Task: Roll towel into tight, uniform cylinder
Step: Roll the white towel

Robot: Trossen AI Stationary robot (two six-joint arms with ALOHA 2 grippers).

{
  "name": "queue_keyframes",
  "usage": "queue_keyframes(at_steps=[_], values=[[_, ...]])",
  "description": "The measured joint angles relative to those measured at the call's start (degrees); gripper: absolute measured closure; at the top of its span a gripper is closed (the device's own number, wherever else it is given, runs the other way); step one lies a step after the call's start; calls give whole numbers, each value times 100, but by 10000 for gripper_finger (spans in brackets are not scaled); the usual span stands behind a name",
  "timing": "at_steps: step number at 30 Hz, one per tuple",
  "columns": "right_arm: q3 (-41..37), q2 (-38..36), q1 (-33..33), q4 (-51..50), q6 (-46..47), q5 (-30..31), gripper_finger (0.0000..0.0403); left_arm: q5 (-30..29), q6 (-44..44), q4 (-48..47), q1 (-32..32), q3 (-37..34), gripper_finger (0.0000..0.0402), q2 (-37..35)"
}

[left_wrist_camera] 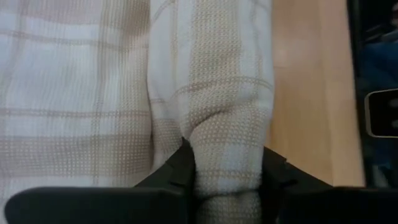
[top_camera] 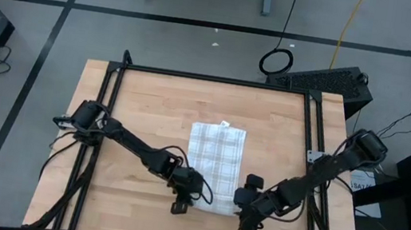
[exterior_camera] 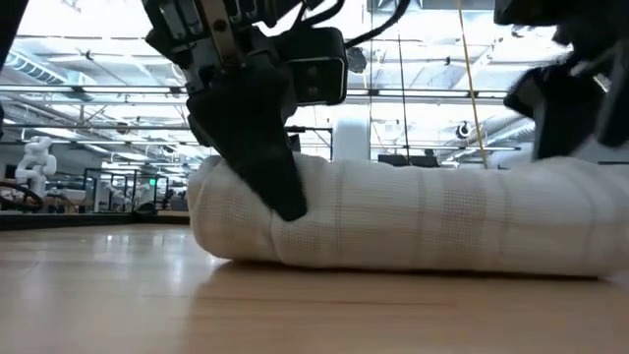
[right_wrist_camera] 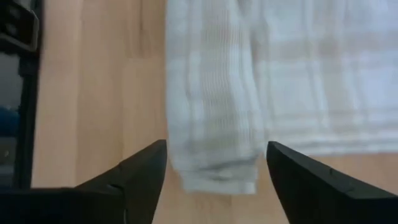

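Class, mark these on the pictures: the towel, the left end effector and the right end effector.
towel (top_camera: 215, 150): high view, flat unrolled part.
left end effector (left_wrist_camera: 227, 171): left wrist view, closed on the towel's rolled end.
right end effector (right_wrist_camera: 216, 165): right wrist view, gap between open fingers.

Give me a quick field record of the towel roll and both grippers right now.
towel: white checked cloth on the wooden table, near end rolled up, far part lying flat
roll: a thick, fairly even cylinder across the low view
tag: on the far edge
left gripper: closed on the left end of the roll, cloth pinched between its fingers
right gripper: fingers open, straddling the right end of the roll without pinching it
stage: rolling partly done
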Motion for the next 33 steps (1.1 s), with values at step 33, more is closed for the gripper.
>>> queue_keyframes(at_steps=[33], values=[[4, 695, 594, 738, -768, 1224, 50, 1002, -1181, 785, 198, -193, 302, 22]])
